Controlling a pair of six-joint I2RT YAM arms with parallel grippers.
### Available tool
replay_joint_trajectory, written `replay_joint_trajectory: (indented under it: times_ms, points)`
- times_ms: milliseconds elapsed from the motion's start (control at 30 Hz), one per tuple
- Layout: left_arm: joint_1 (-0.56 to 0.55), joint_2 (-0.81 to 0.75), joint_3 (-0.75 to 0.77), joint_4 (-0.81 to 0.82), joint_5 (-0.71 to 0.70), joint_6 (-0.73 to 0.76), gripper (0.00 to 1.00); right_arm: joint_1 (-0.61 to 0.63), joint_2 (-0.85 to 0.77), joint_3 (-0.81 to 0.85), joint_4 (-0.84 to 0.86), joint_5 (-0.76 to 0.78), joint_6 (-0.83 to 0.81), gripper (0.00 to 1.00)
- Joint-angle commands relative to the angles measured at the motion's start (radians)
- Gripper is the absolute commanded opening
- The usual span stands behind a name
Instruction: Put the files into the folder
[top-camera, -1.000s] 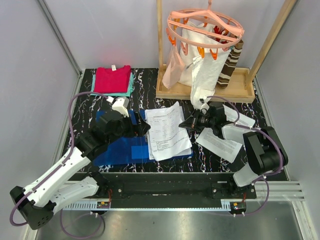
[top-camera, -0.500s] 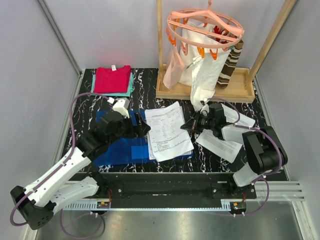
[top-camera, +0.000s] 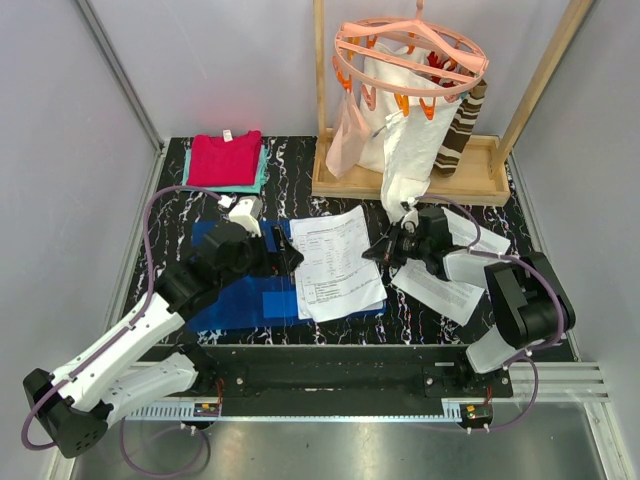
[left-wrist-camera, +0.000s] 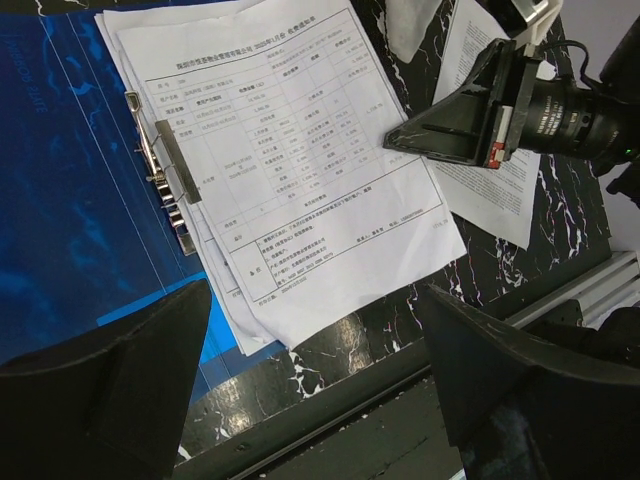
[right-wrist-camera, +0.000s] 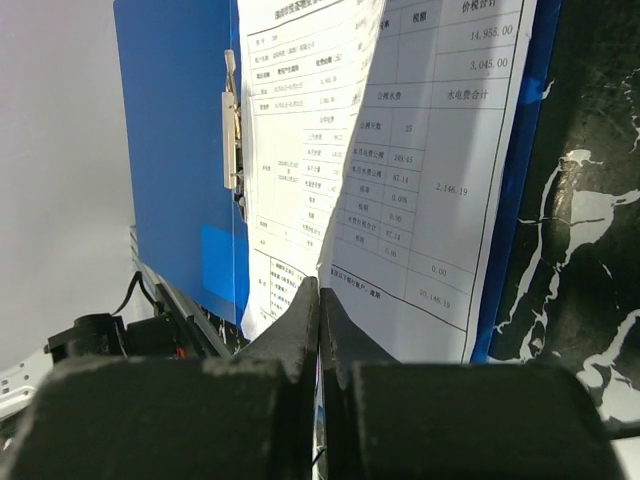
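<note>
The files (top-camera: 335, 262), white printed sheets, lie stacked on the right half of the open blue folder (top-camera: 232, 290). They also show in the left wrist view (left-wrist-camera: 290, 170), with the folder (left-wrist-camera: 70, 200) and its metal clip (left-wrist-camera: 165, 170) at the sheets' left edge. My left gripper (top-camera: 290, 258) hovers open and empty over the folder's middle; its fingers (left-wrist-camera: 110, 390) stand wide apart. My right gripper (top-camera: 372, 252) is at the sheets' right edge, shut on the raised edge of the top sheet (right-wrist-camera: 400, 180), above the folder (right-wrist-camera: 175, 150).
Two more printed sheets (top-camera: 440, 290) lie on the black marble tabletop under the right arm. Red and teal folded cloths (top-camera: 226, 160) sit at the back left. A wooden rack (top-camera: 410, 180) with a peg hanger and hanging garments stands at the back right.
The right gripper has come down slightly at the sheets' edge. The left arm has barely moved. The stack stays in place.
</note>
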Motion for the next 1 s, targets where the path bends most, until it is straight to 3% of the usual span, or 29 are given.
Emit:
replay_joint_trajectory:
  times_ms: [0,567,967]
  points:
    - [0.002,-0.009,-0.007,0.055,0.026,-0.002,0.89,-0.003,0.046,-0.005,0.128,-0.046,0.051,0.0]
    - [0.002,0.006,-0.01,0.063,0.039,-0.005,0.89,0.015,0.051,-0.043,0.135,0.109,0.165,0.0]
    - [0.002,0.006,-0.021,0.066,0.039,-0.005,0.89,0.058,0.081,-0.043,0.166,0.124,0.21,0.0]
